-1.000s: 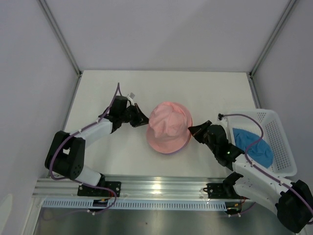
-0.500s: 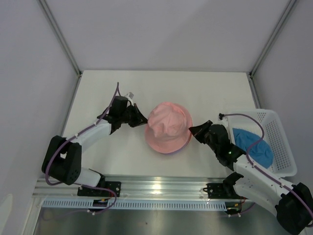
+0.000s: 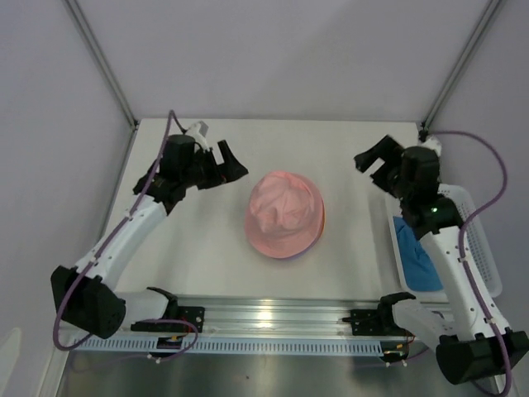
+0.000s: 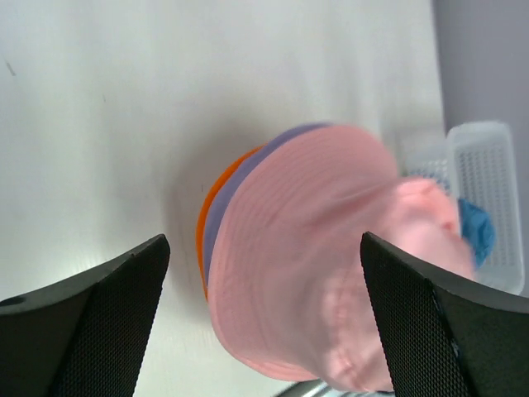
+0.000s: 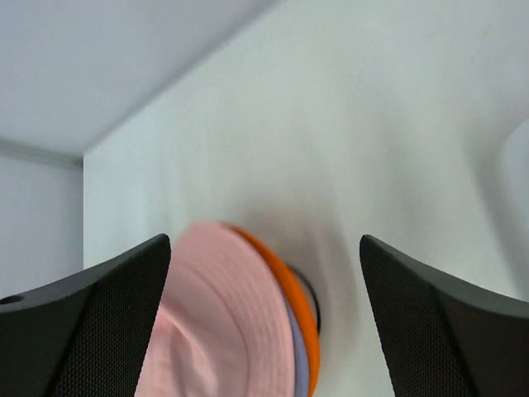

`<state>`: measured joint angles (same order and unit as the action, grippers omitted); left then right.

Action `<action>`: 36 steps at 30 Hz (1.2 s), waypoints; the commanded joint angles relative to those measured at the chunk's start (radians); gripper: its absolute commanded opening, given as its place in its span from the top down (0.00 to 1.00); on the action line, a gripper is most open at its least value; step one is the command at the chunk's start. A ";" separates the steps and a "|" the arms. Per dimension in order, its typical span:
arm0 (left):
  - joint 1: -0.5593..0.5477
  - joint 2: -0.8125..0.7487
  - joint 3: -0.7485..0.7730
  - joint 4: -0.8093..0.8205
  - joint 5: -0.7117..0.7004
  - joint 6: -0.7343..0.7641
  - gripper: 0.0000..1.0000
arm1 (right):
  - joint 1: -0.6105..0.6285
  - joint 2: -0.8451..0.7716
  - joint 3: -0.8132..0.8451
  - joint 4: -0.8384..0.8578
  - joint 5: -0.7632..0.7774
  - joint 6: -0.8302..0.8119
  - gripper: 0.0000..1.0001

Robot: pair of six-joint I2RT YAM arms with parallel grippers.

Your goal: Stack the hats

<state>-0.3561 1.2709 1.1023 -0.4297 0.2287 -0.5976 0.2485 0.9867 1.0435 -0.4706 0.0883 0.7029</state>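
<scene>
Noting pink hat (image 3: 285,215) mid-bench (image 3: 207,248), capping pale purple hat (image 4: 240,186) and orange hat (image 4: 216,203), brims nested for steadiness. Finding blue hat (image 3: 421,265) right of pink hat, in basket (image 3: 483,256), not yet added. Recording left hand (image 3: 233,160) and right hand (image 3: 374,165) flanking pink hat, spread wide, empty, apparently free for blue hat.

two arms aloft at either side, left gripper (image 3: 234,162) and right gripper (image 3: 371,170) both wide-jawed
</scene>
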 commanded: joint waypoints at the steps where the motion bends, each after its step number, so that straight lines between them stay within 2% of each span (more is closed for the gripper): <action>1: 0.032 -0.102 0.139 -0.082 -0.051 0.085 0.00 | -0.148 0.044 0.215 -0.284 -0.003 -0.174 0.00; 3: 0.037 -0.149 0.181 -0.124 -0.103 0.102 0.00 | -0.224 0.055 0.262 -0.386 0.100 -0.195 0.00; 4: 0.040 -0.168 0.186 -0.132 -0.117 0.119 0.00 | -0.339 0.049 0.256 -0.411 0.109 -0.198 0.00; 6: 0.043 -0.224 0.194 -0.149 -0.141 0.133 0.00 | -0.472 0.024 0.192 -0.451 0.053 -0.203 0.00; 7: 0.046 -0.241 0.198 -0.155 -0.149 0.142 0.00 | -0.608 -0.015 0.156 -0.453 0.027 -0.201 0.00; 8: 0.051 -0.258 0.199 -0.164 -0.149 0.148 0.00 | -0.674 -0.037 0.120 -0.453 -0.019 -0.203 0.00; 9: 0.052 -0.286 0.199 -0.170 -0.152 0.156 0.01 | -0.707 -0.045 0.075 -0.489 0.014 -0.189 0.00; 12: 0.062 -0.321 0.197 -0.181 -0.157 0.162 0.00 | -0.747 -0.043 0.009 -0.485 0.077 -0.171 0.00; 14: 0.065 -0.321 0.202 -0.187 -0.125 0.166 0.01 | -0.781 -0.059 -0.020 -0.481 0.062 -0.142 0.01; 17: 0.048 -0.306 0.238 -0.222 -0.120 0.173 0.00 | -0.785 -0.114 -0.074 -0.433 0.065 -0.131 0.00; 21: 0.048 -0.295 0.246 -0.227 -0.032 0.156 0.01 | -0.785 -0.151 -0.163 -0.431 0.132 -0.119 0.00; 24: 0.048 -0.292 0.234 -0.233 -0.006 0.137 0.00 | -0.778 -0.116 -0.140 -0.454 0.185 -0.074 0.00; 26: 0.049 -0.295 0.222 -0.234 -0.006 0.131 0.01 | -0.790 -0.094 -0.146 -0.451 0.174 -0.033 0.00; 31: 0.049 -0.286 0.231 -0.245 -0.017 0.147 0.00 | -0.792 -0.115 -0.298 -0.358 0.096 0.099 0.00; 35: 0.049 -0.283 0.231 -0.248 -0.028 0.156 0.01 | -0.793 -0.146 -0.359 -0.304 0.129 0.115 0.02; 36: 0.049 -0.283 0.226 -0.250 -0.028 0.156 0.01 | -0.792 -0.145 -0.364 -0.290 0.131 0.110 0.07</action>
<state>-0.3054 0.9859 1.3052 -0.6731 0.1936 -0.4599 -0.5385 0.8654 0.6838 -0.8398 0.1944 0.7601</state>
